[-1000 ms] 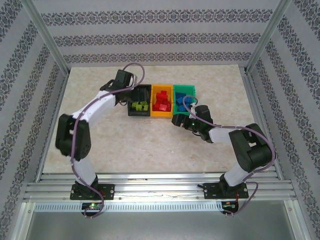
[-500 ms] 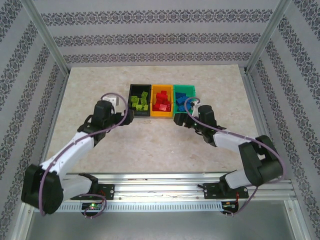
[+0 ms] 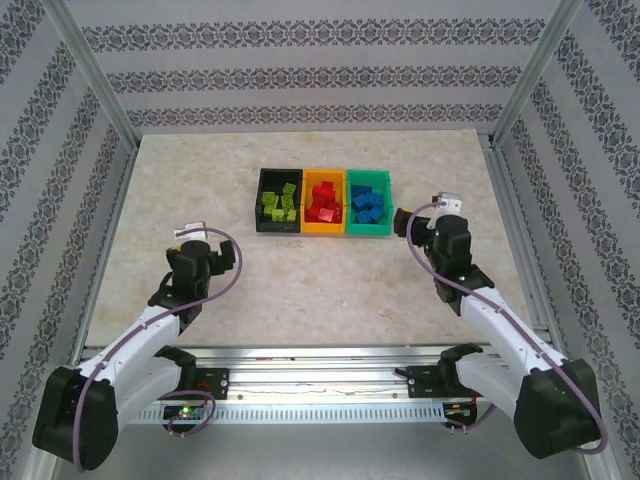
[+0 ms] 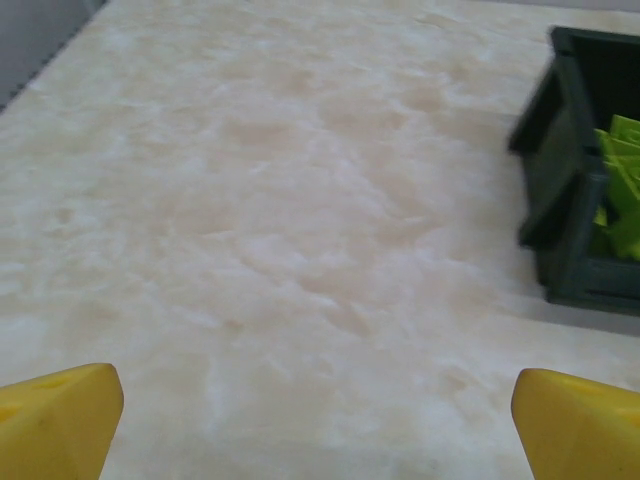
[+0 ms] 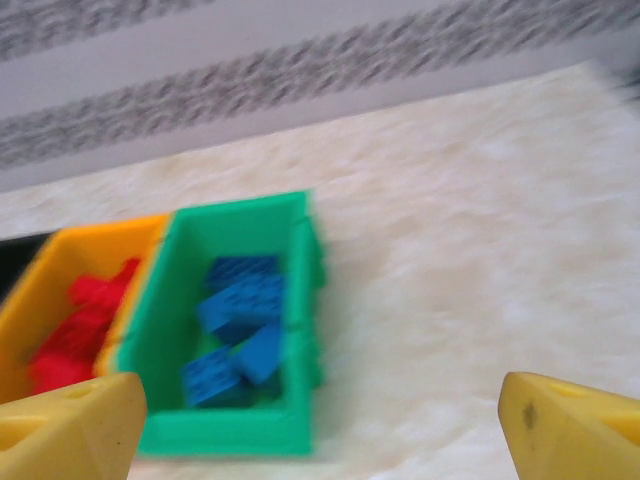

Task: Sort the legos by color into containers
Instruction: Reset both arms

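Three containers stand side by side at the table's far middle. The black bin [image 3: 278, 227] holds lime legos [image 3: 280, 203], the orange bin [image 3: 324, 229] holds red legos [image 3: 323, 202], and the green bin [image 3: 368, 229] holds blue legos [image 3: 367, 203]. My left gripper [image 3: 203, 247] hovers low over bare table, well left of and nearer than the black bin [image 4: 560, 200]; its jaws [image 4: 320, 405] are wide open and empty. Just right of the green bin [image 5: 305, 300] is my right gripper [image 3: 410, 222], open and empty [image 5: 320, 425], with the blue legos [image 5: 235, 320] ahead on its left.
The marble-look tabletop [image 3: 330, 280] is bounded by patterned walls and an aluminium frame [image 3: 300, 365] at the near edge. Both arms are bent, with elbows raised at the near left and near right.
Both arms have moved away from the bins, the left from over the black bin, the right from in front of the green one. Both grippers opened wider.
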{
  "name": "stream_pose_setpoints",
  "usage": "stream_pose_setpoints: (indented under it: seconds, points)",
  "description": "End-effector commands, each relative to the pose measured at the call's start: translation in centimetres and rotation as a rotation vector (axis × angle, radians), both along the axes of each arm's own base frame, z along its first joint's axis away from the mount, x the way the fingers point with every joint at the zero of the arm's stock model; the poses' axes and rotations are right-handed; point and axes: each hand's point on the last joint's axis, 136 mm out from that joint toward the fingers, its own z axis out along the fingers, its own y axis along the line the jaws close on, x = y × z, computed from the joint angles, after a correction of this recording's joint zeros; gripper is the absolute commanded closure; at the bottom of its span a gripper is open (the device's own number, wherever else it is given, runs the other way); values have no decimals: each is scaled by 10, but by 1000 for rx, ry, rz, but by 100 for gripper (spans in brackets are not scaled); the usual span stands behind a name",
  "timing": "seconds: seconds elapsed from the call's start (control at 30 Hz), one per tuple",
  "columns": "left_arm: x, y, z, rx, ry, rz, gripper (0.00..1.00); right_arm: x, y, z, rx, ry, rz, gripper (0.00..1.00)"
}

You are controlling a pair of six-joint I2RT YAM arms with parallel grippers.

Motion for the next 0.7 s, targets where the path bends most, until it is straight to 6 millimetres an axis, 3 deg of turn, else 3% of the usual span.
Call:
stream_pose_setpoints:
  seconds: [0.0,0.13,0.27,0.37,0.47,0.67]
  points:
    - [14,21,35,-3,-144,85,0,-7,-52,-10,-198,-66,-221,5]
    - [25,30,31,0,-124,90,0,-6,-54,-37,-348,-3,-158,2]
    - [30,39,29,34,-188,96,0,4,-66,-52,-390,22,-214,2]
    - [34,31,14,30,-207,4,0,18,-66,-59,-403,25,-209,2]
    - [38,27,0,18,-201,-28,0,25,-49,-57,-408,-17,-104,2]
    - [61,27,-8,42,-174,-66,0,30,-26,-61,-321,-34,94,2]
